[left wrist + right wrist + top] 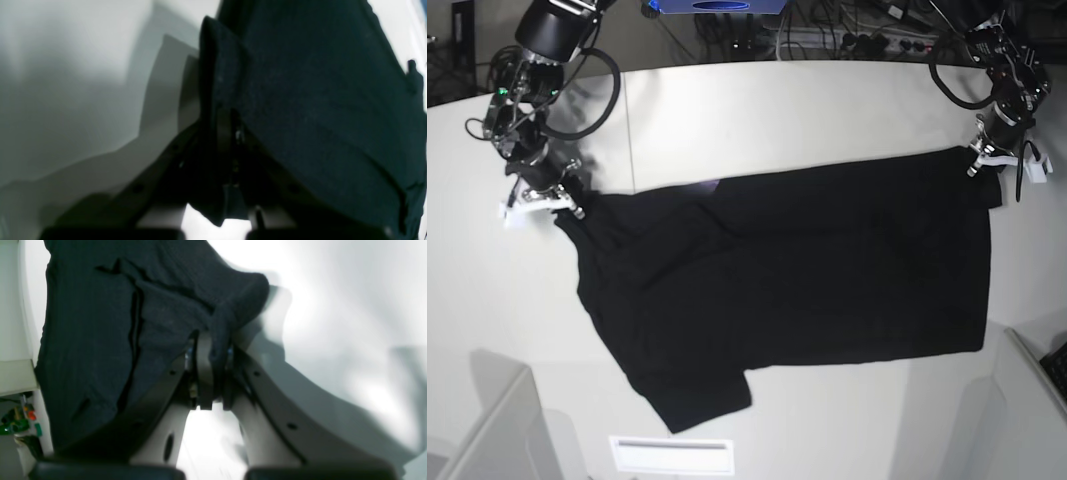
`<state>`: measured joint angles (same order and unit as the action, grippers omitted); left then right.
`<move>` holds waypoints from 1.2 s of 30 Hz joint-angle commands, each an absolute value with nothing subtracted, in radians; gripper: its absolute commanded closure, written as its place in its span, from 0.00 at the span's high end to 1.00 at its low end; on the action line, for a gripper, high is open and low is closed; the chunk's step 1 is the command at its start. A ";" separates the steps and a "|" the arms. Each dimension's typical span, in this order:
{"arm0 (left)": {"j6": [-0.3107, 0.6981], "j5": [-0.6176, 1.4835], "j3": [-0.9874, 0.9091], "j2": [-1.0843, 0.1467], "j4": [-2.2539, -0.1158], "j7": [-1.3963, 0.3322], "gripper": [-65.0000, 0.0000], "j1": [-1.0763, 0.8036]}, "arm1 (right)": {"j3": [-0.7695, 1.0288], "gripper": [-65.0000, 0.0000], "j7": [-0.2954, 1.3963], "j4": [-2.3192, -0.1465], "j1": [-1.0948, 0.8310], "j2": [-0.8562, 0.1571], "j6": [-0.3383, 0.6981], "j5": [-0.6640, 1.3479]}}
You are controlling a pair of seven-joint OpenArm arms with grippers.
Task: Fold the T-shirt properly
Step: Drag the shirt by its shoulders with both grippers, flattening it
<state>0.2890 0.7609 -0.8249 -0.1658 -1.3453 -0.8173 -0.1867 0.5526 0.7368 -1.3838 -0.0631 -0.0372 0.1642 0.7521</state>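
The black T-shirt point(807, 270) lies spread on the white table point(777, 110), plain side up, with one sleeve point(697, 400) pointing to the front edge. My left gripper point(985, 163) sits at the shirt's far right corner. Close up, the left gripper point(230, 116) is shut on a fold of the black T-shirt point(317, 100). My right gripper point(565, 203) is at the shirt's far left corner. In the right wrist view the right gripper point(213, 350) is shut on a bunched edge of the T-shirt point(100, 340). The cloth hangs slightly stretched between the two grips.
Raised white panels stand at the table's front left point(497, 430) and front right point(1037, 380) corners. A white slot plate point(672, 455) lies at the front edge. Cables and a power strip point(867, 40) run behind the table. Small green and orange items point(20, 421) sit beyond the table edge.
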 commanded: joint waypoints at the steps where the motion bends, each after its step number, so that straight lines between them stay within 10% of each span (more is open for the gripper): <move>1: 0.265 0.713 -0.828 -0.179 -1.359 -0.872 0.00 -0.200 | 0.558 0.00 0.722 -1.419 -0.061 -0.045 0.171 0.768; 36: 0.335 0.710 -0.832 -0.220 -1.596 -0.990 0.00 -0.406 | 0.674 0.00 0.728 -1.735 -0.475 0.054 0.166 0.768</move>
<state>0.3405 0.7074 -0.8230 -0.2024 -1.5768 -1.0019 -0.4026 0.6682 0.7490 -1.7153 -0.4732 0.0635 0.1642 0.7593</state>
